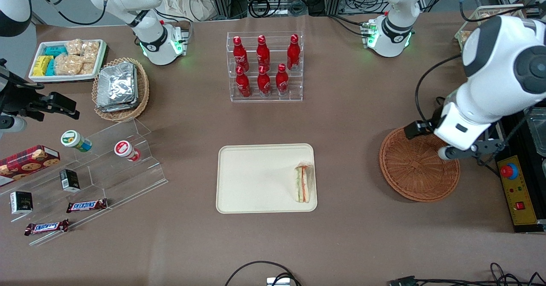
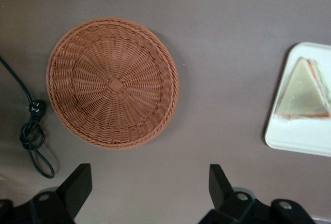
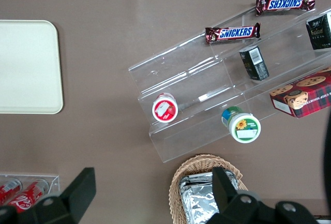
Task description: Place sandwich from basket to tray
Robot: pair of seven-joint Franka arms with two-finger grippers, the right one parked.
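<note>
My arm's bent high over the basket (image 1: 416,170), tool (image 2: 147,193) spread open w/ nothing in it, hovering above the desk (image 1: 362,119) just off the basket's rim — sandwich (image 1: 303,182) lies on the tray (image 1: 251,179), hard by the edge twd the basket.

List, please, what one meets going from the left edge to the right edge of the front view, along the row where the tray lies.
Clear stepped stand → tray → sandwich → basket → gripper, above the basket's rim.
</note>
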